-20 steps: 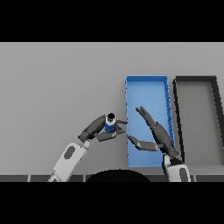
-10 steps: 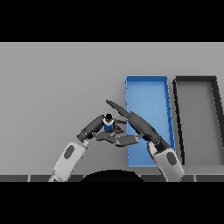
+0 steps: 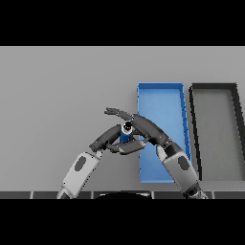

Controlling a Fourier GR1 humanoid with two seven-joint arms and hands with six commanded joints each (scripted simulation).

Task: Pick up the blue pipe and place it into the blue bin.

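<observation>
We are at the grasp: the pipe [image 3: 126,133] stands between our two hands, just left of the bin [image 3: 160,98], and our left hand already holds it up off the table. Our left hand [image 3: 111,139] holds it from below-left; its fingers are curled around the pipe. Our right hand [image 3: 139,125] arches over the pipe with fingers stretched out, its thumb under it. Next, we judge, the right hand must close on the pipe, take it, and carry it right over the bin's near wall.
</observation>
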